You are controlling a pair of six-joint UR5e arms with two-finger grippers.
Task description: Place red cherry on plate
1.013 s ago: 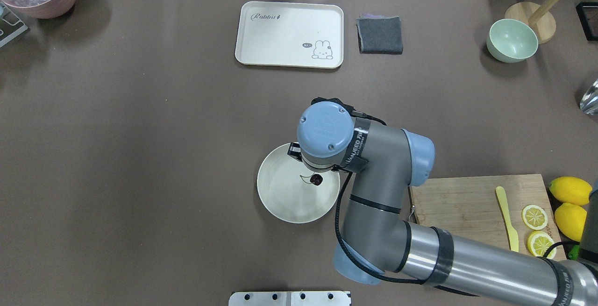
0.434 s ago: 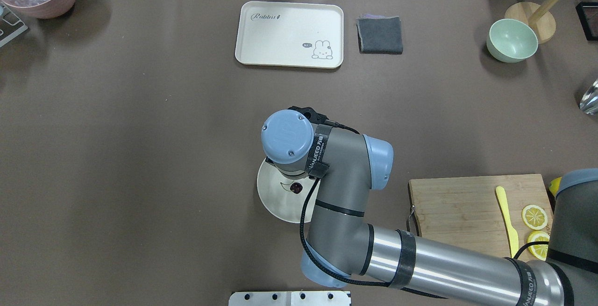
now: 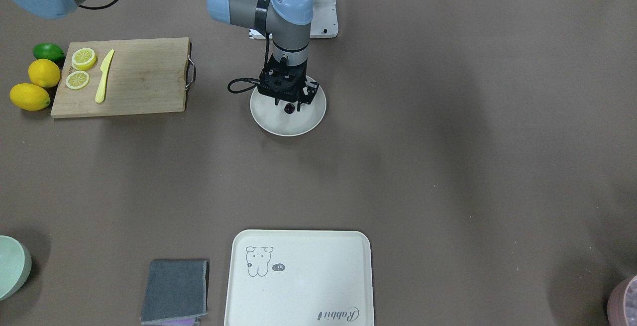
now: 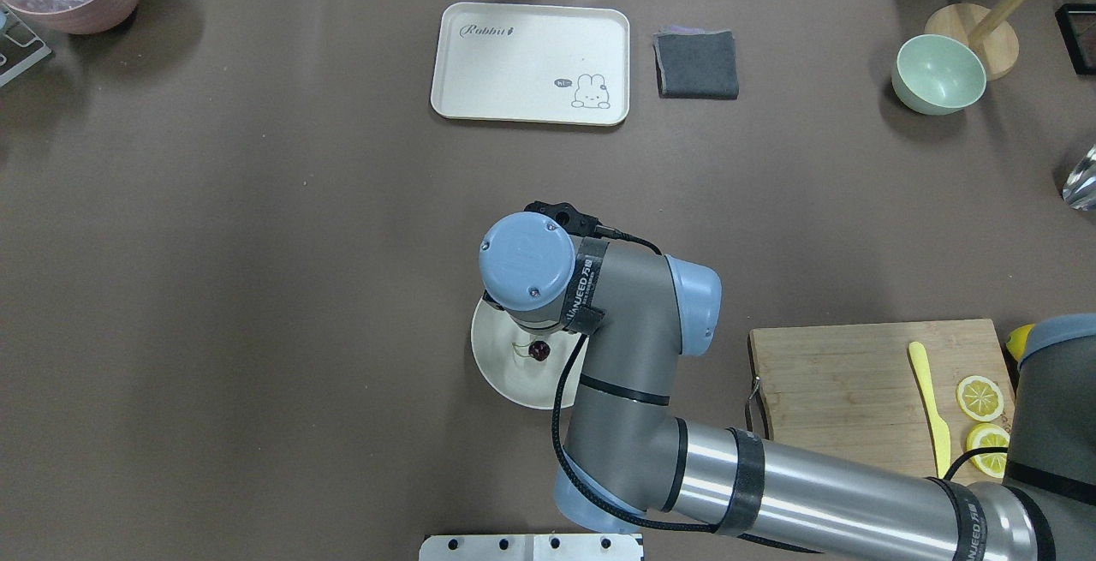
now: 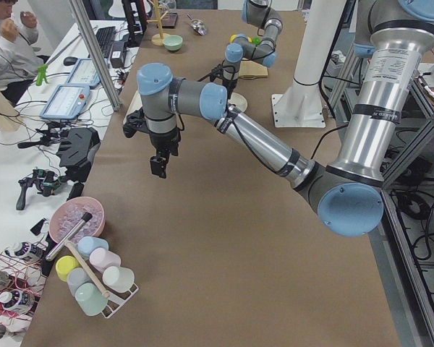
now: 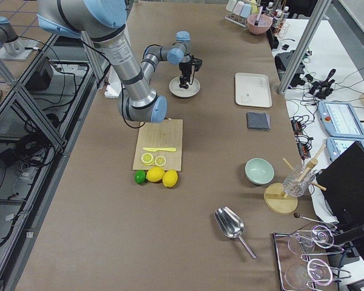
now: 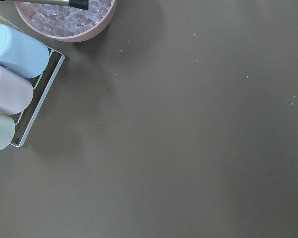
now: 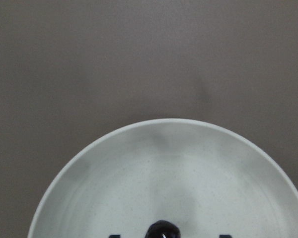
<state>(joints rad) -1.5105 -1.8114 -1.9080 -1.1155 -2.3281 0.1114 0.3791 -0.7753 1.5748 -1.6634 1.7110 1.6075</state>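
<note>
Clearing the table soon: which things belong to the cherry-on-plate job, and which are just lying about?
In the job: red cherry, plate, right gripper.
Lying about: rabbit tray, grey cloth, green bowl, cutting board, lemon slices, yellow knife.

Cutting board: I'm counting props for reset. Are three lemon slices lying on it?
No, the cutting board carries only two lemon slices beside a yellow knife.

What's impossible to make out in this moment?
Plate: its right side, overhead, hidden under the right arm.
</note>
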